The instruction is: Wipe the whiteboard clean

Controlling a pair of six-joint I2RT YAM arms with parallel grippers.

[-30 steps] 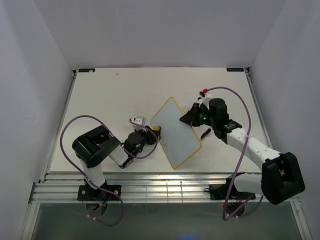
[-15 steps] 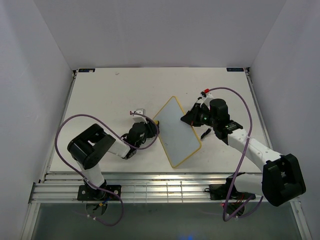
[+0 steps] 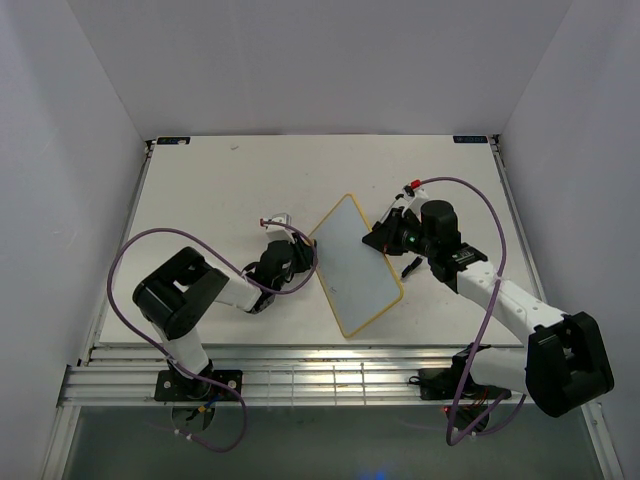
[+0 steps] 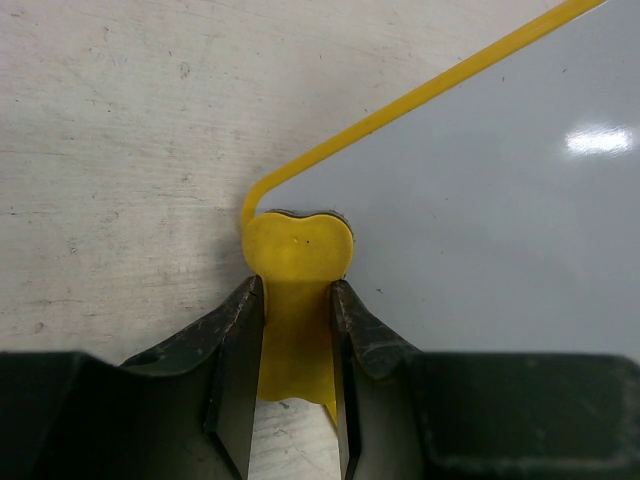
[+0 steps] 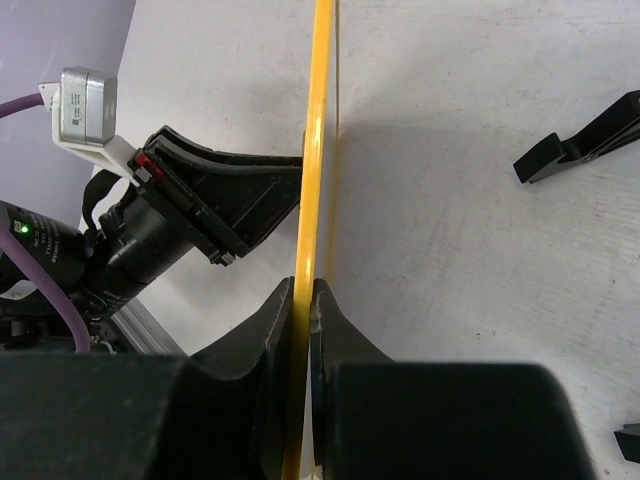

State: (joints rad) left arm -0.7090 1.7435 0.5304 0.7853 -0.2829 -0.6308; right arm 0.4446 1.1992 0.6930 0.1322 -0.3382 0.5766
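Note:
The whiteboard [image 3: 358, 268], yellow-framed and blank on the side that shows, stands tilted on the table's middle. My right gripper [image 3: 384, 236] is shut on its right edge; in the right wrist view the jaws [image 5: 303, 290] pinch the thin yellow frame [image 5: 319, 140]. My left gripper [image 3: 306, 260] is at the board's left corner, shut on a small yellow eraser [image 4: 297, 250]. The eraser's tip touches the rounded corner of the whiteboard [image 4: 480, 190], where frame and white face meet.
A small black foot [image 3: 410, 266] lies loose on the table just right of the board, seen as a black foot [image 5: 580, 145] in the right wrist view. White walls enclose the table on three sides. The left wrist camera block [image 5: 85, 95] faces the board's far side.
The left arm has swung its wrist up along the board's left edge toward the corner, eraser still held. The board's top corner has shifted slightly right. The right gripper keeps its hold.

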